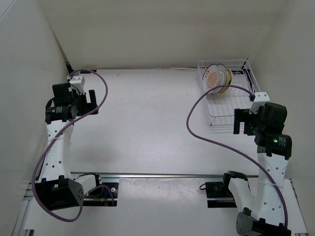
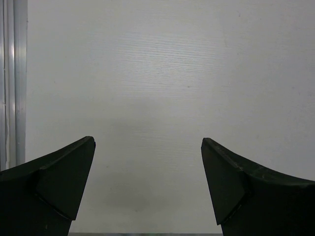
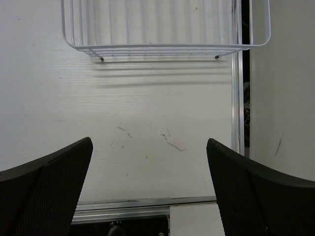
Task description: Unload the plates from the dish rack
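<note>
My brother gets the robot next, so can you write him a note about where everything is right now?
Left gripper: open, empty, above the table, far left side.
Right gripper: open, empty, just in front of the dish rack.
All three stand in the rack's far end: sunburst plate, white dark-rimmed plate behind it, then tan plate.
Done: nothing unloaded.
Left: take out all three.

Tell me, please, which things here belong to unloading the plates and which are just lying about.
Job: sunburst plate; white dark-rimmed plate; cream-tan plate; dish rack; left gripper; right gripper, both open.
Lying about: purple cables; aluminium rail.
</note>
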{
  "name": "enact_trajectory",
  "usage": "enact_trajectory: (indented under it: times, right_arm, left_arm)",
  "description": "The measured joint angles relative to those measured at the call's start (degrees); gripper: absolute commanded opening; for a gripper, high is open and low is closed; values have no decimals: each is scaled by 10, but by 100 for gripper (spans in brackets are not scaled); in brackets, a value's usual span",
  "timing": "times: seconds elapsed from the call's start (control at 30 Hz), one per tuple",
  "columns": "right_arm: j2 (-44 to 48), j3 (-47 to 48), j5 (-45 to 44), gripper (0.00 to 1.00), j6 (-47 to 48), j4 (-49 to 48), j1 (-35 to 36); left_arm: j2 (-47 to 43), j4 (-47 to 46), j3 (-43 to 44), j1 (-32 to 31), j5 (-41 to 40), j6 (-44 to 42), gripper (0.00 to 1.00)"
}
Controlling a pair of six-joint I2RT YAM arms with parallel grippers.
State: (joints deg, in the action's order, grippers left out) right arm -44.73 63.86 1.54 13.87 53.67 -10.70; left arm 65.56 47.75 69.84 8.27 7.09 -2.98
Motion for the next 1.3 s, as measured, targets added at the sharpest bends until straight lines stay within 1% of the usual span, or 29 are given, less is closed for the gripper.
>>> enact_trajectory:
  times: [0.2,0.33,0.47,0.57,0.7,0.8,0.83,0.87,0.93,1.0,1.13,1.2,1.3]
  right_arm:
    - [-8,2,-2,100,-3,1,0]
    - [-41,20,-22,100,-16,-3,0]
    - [-137,103,-83,100,-61,-31,0]
    - [-221,197,-95,100,-84,-53,0]
    - [-310,308,-56,100,-98,-73,1]
    - [-377,379,-22,94,-104,-79,7]
    - [-398,395,-16,93,-103,-81,12]
    - [-418,405,-10,85,-103,-83,17]
    - [-454,422,-2,79,-99,-83,31]
    - [-490,435,4,78,-95,-81,46]
    - [-560,472,13,79,-87,-78,67]
    - [-594,497,15,79,-82,-76,71]
    - [-638,533,14,76,-76,-77,71]
  left_arm:
    - [0,5,-7,17,41,0,100]
    - [-1,12,-8,17,56,-9,100]
    - [-1,17,-8,17,64,-17,100]
    - [-1,18,-8,17,64,-21,100]
    - [-1,18,-8,17,69,-22,100]
    - [-1,17,-8,17,70,-23,100]
    - [-1,17,-8,17,70,-24,100]
    - [-1,16,-8,17,70,-24,100]
    - [-1,16,-8,17,69,-24,100]
    - [-3,15,-9,17,68,-25,100]
    - [-5,15,-12,17,66,-28,100]
    - [-4,16,-12,17,61,-28,100]
    - [15,18,3,17,49,-30,100]
